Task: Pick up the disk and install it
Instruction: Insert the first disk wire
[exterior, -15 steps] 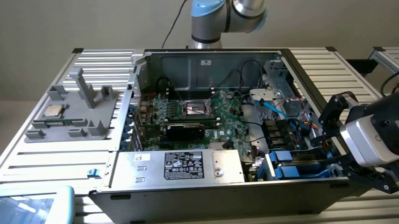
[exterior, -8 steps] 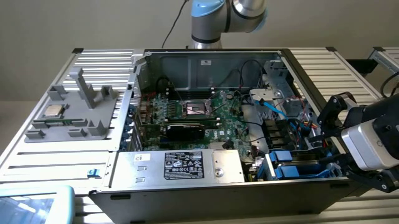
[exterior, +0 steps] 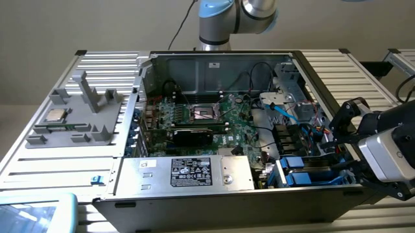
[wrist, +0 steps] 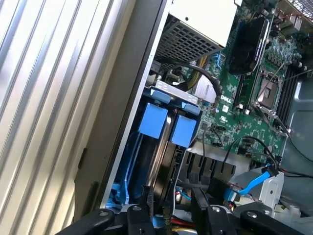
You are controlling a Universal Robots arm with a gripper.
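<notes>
The disk stands on edge in the drive bay at the front corner of the open computer case (exterior: pixel 150 77), on the exterior view's right. Its blue carrier (exterior: pixel 300 170) and two blue end tabs (wrist: pixel 154 120) show; the drive body and its label are mostly hidden in the bay. My gripper (exterior: pixel 337 145) reaches in over the case wall above the right end of that bay, open, with nothing between its black fingers (wrist: pixel 146 203). It does not touch the carrier.
A silver power-supply box (exterior: pixel 194 172) with a black label fills the case front beside the bay. Behind it lie the motherboard (exterior: pixel 207 116) and a blue cable (exterior: pixel 282 110). A grey fixture (exterior: pixel 77 121) with a small CPU chip (exterior: pixel 54 115) sits on the slatted table (exterior: pixel 363 68).
</notes>
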